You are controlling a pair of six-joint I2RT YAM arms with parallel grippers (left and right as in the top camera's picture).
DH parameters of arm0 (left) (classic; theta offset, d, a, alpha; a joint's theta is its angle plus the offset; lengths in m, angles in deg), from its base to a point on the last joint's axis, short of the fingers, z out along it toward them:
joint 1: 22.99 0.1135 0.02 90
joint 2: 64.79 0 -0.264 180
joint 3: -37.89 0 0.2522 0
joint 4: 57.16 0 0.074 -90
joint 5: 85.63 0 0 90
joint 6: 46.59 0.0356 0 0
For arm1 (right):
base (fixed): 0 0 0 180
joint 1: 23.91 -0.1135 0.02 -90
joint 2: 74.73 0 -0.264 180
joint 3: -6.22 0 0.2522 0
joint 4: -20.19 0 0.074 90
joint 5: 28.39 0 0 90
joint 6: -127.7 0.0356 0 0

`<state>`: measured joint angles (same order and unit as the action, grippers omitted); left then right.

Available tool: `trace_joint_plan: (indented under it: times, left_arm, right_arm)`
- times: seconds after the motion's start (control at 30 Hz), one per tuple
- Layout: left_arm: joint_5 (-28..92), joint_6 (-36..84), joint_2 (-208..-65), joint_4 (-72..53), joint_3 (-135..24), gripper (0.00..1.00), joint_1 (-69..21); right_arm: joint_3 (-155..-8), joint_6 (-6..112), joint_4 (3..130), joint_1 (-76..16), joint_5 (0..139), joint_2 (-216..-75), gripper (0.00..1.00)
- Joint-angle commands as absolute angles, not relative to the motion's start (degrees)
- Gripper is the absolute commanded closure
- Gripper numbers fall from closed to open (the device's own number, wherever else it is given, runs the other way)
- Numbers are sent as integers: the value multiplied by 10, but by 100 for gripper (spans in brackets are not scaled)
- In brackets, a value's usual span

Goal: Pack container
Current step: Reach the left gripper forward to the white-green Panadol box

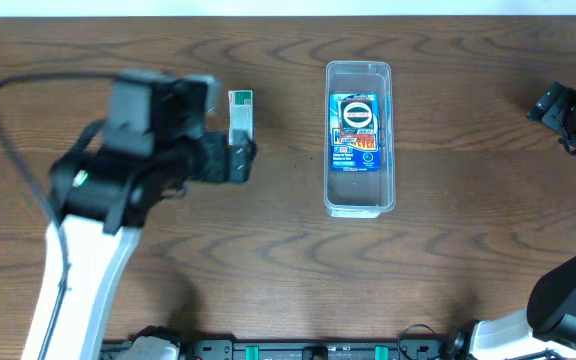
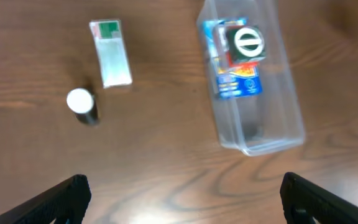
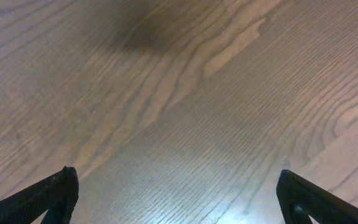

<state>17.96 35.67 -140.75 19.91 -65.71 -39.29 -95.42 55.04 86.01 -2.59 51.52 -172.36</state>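
Your left hand [image 2: 185, 196] is hanging above the desk [image 1: 448, 260] with its fingers spread wide and nothing between them. Its arm is reaching in from the near left with the wrist tipped down, so the camera is looking over the goods. Under it a small green-and-white box [image 2: 110, 55] is lying flat, and just beside it a little dark cylinder with a white top [image 2: 81, 104] is standing apart from the box.

Further right, the container [image 1: 360, 198] is sitting around the middle of the desk, its long side running away from you. A blue printed packet [image 1: 356, 130] is already lying inside, towards the far end, leaving the near end bare.

I am judging the tub to be light, thin-walled and slick, likely flexing if squeezed. If you are moving it, be pinching a rim on one long wall rather than spanning the whole width.

Your right hand [image 3: 179, 193] is waiting at the far right edge, equally wide open and empty, pointing down at bare wood, well apart from the tub.
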Motion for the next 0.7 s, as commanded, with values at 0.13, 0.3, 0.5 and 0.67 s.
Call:
trace_joint_plan:
  times: [0.13, 0.3, 0.5, 0.67]
  left_arm:
    - [86, 313, -1600, 271, -841, 2, -412]
    - [68, 328, -1698, 276, -931, 2, -412]
    - [64, 328, -1750, 215, -938, 2, -407]
    - [68, 328, -1760, 176, -938, 2, -396]
  right_arm:
    - [-952, 544, 861, -22, 511, -1729, 1]
    - [-952, 544, 861, -22, 511, -1729, 1]
    - [-952, 544, 861, -22, 511, -1729, 1]
    - [-952, 544, 861, -22, 511, -1729, 1]
